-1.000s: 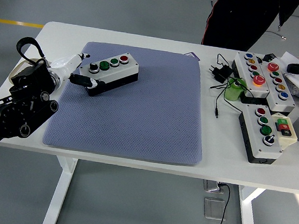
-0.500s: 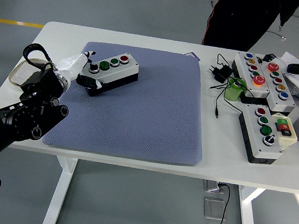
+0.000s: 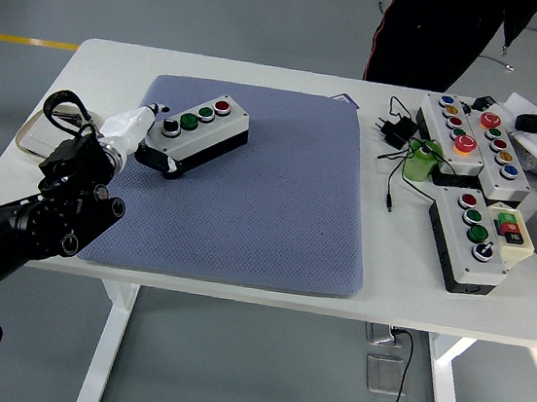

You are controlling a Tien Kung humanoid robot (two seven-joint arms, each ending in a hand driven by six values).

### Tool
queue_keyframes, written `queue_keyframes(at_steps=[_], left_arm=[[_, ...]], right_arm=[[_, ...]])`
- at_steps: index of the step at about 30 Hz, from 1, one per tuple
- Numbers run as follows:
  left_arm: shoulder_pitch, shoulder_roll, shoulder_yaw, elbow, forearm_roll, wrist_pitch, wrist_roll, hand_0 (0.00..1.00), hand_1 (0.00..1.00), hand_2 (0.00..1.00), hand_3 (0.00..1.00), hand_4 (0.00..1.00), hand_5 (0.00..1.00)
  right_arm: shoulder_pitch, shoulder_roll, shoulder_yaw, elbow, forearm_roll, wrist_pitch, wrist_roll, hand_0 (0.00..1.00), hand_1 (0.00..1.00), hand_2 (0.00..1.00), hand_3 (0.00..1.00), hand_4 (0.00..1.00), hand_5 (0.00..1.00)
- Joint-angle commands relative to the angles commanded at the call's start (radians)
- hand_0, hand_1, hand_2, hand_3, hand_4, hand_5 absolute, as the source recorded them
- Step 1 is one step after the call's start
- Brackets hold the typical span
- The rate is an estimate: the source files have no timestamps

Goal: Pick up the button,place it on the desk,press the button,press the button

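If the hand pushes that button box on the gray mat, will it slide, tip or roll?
The button box looks rigid, low and flat-bottomed, so it probably won't tip or roll. It lies on a textured gray mat, which likely resists sliding. The left hand touches one end, so a push there may pivot it.

Left hand point(image 3: 137, 136) at left-center of frame, fingers around the left end of the button box point(image 3: 196, 130), which lies tilted on the grey mat point(image 3: 248, 208) in the upper left of the mat. Box top has a black knob, two green buttons, one red. Black left arm enters from lower left. White table point(image 3: 267, 289) fills the middle of the frame. At right: three more button panels point(image 3: 477, 138), a green cylinder point(image 3: 418, 164), a black plug with cable point(image 3: 395, 130). Person in dark trousers point(image 3: 426, 34) stands at top center-right.
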Motion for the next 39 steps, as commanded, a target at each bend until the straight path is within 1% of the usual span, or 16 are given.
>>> queue_keyframes(at_steps=[1, 6, 7, 9, 12, 13, 18, 19, 24, 25, 30, 31, 34, 37, 38, 39], left_arm=[[0.001, -0.001, 0.001, -0.001, -0.002, 0.007, -0.001, 0.34, 0.522, 0.523, 0.611, 0.933, 0.283], [0.007, -0.002, 0.004, -0.003, -0.025, 0.057, -0.008, 0.34, 0.522, 0.523, 0.611, 0.933, 0.283], [0.008, -0.003, 0.005, -0.003, -0.033, 0.069, -0.009, 0.175, 0.366, 0.359, 0.462, 0.844, 0.282], [0.009, -0.004, 0.006, -0.003, -0.037, 0.075, -0.009, 0.175, 0.366, 0.359, 0.462, 0.844, 0.282], [0.013, -0.005, 0.01, -0.002, -0.058, 0.098, -0.012, 0.175, 0.366, 0.359, 0.462, 0.844, 0.282], [0.013, -0.004, 0.01, -0.002, -0.061, 0.1, -0.012, 0.071, 0.274, 0.274, 0.424, 0.773, 0.283], [0.018, -0.006, 0.014, 0.0, -0.076, 0.103, -0.012, 0.071, 0.274, 0.274, 0.424, 0.773, 0.283], [0.019, -0.006, 0.014, 0.0, -0.078, 0.105, -0.013, 0.055, 0.247, 0.257, 0.411, 0.745, 0.267], [0.022, -0.005, 0.016, 0.006, -0.105, 0.118, -0.033, 0.055, 0.247, 0.257, 0.411, 0.745, 0.267], [0.022, -0.005, 0.015, 0.01, -0.113, 0.125, -0.044, 0.024, 0.087, 0.118, 0.308, 0.724, 0.097], [0.022, -0.002, 0.01, 0.014, -0.136, 0.159, -0.091, 0.024, 0.087, 0.118, 0.308, 0.724, 0.097], [0.022, -0.001, 0.01, 0.014, -0.138, 0.162, -0.095, 0.019, 0.046, 0.077, 0.206, 0.455, 0.002], [0.024, 0.0, 0.006, 0.014, -0.152, 0.184, -0.129, 0.019, 0.046, 0.077, 0.206, 0.455, 0.002], [0.025, 0.001, 0.004, 0.017, -0.155, 0.175, -0.135, 0.019, 0.046, 0.077, 0.206, 0.455, 0.002], [0.026, 0.001, 0.004, 0.018, -0.154, 0.17, -0.135, 0.011, 0.019, 0.056, 0.179, 0.394, 0.002], [0.026, 0.001, 0.005, 0.019, -0.155, 0.166, -0.134, 0.011, 0.019, 0.056, 0.179, 0.394, 0.002]], right_arm=[[0.0, 0.0, 0.001, 0.0, -0.002, 0.0, 0.0, 0.645, 0.508, 0.549, 0.59, 0.26, 0.369], [0.0, 0.001, 0.004, 0.0, -0.007, 0.0, 0.0, 0.645, 0.508, 0.549, 0.59, 0.26, 0.369], [-0.001, 0.001, 0.005, 0.0, -0.007, 0.0, -0.001, 0.646, 0.509, 0.549, 0.591, 0.26, 0.369], [-0.001, 0.002, 0.005, 0.0, -0.008, 0.0, -0.001, 0.646, 0.509, 0.549, 0.591, 0.26, 0.369], [0.002, 0.002, 0.005, 0.0, -0.006, 0.001, 0.001, 0.646, 0.509, 0.549, 0.591, 0.26, 0.369], [0.002, 0.002, 0.006, 0.0, -0.006, 0.0, 0.001, 0.645, 0.508, 0.549, 0.591, 0.258, 0.366], [0.002, 0.003, 0.011, 0.0, -0.01, 0.0, 0.002, 0.645, 0.508, 0.549, 0.591, 0.258, 0.366], [0.002, 0.002, 0.011, 0.0, -0.01, 0.001, 0.002, 0.646, 0.508, 0.549, 0.59, 0.258, 0.367], [0.002, 0.002, 0.009, 0.0, -0.007, 0.001, 0.003, 0.646, 0.508, 0.549, 0.59, 0.258, 0.367], [0.004, 0.002, 0.009, 0.0, -0.007, 0.001, 0.003, 0.645, 0.508, 0.549, 0.59, 0.258, 0.366], [0.008, 0.001, 0.007, 0.0, 0.0, 0.002, 0.004, 0.645, 0.508, 0.549, 0.59, 0.258, 0.366], [0.008, 0.001, 0.006, 0.0, 0.0, 0.002, 0.004, 0.645, 0.508, 0.549, 0.59, 0.257, 0.366], [0.008, 0.0, 0.006, 0.0, 0.002, 0.002, 0.005, 0.645, 0.508, 0.549, 0.59, 0.257, 0.366], [0.007, 0.0, 0.005, 0.0, 0.002, 0.002, 0.004, 0.645, 0.508, 0.549, 0.59, 0.257, 0.366], [0.006, 0.0, 0.004, 0.0, 0.002, 0.002, 0.004, 0.645, 0.508, 0.549, 0.59, 0.257, 0.366], [0.006, 0.0, 0.004, 0.0, 0.003, 0.002, 0.004, 0.645, 0.508, 0.549, 0.59, 0.257, 0.366]])
